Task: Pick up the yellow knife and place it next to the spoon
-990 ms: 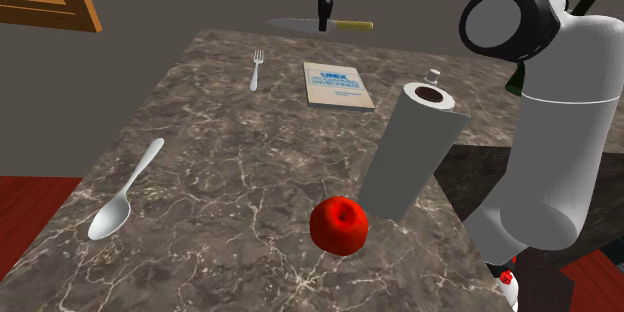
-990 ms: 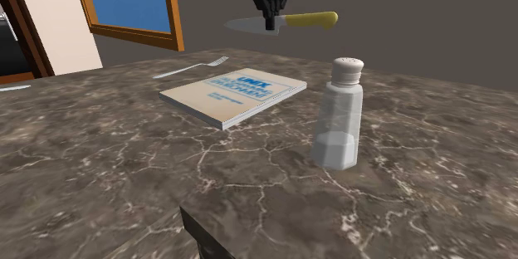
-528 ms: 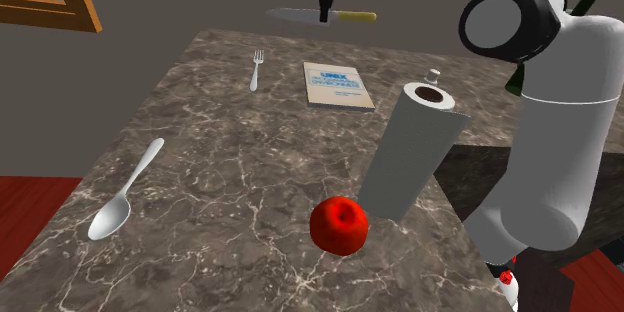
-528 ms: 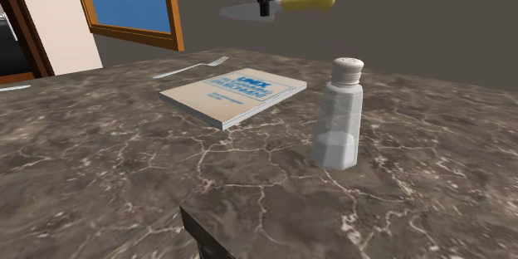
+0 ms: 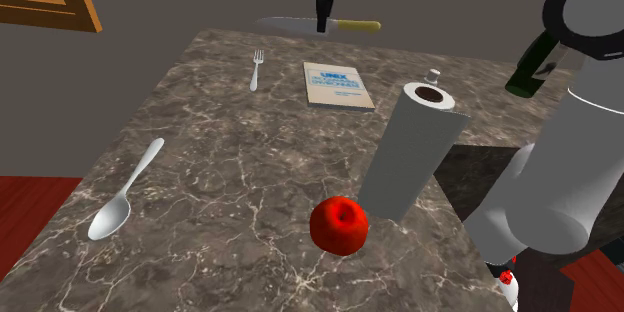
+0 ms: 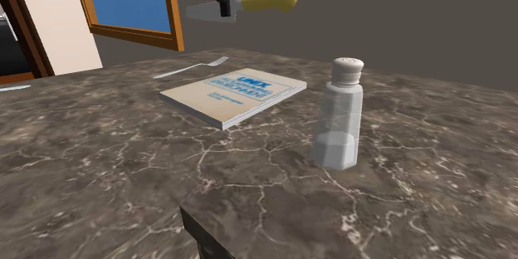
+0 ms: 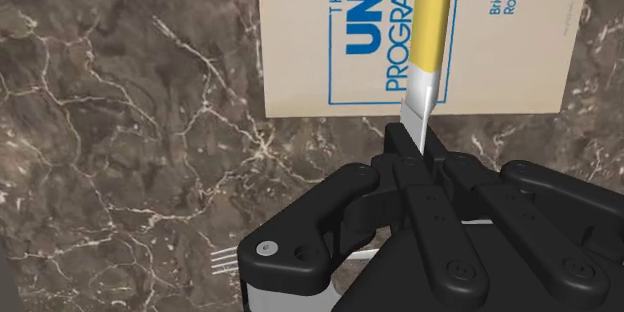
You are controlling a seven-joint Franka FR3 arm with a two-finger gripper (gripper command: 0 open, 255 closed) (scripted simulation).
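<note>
Above the book (image 5: 338,86), tool (image 5: 322,23) tight on knife (image 5: 353,26)

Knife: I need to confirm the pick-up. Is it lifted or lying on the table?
Lifted. The gripper clasps the knife, holding it level in the air, clear above the table.

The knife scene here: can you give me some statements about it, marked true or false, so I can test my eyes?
1. The gripper holds the knife in the air above the table. True.
2. The knife's handle is yellow. True.
3. The spoon lies right beside the book. False: the fork lies near the book; the spoon is far off, toward the table's other end.
4. The apple is green. False: it is red.
5. The salt shaker lies on its side. False: it stands upright.
</note>
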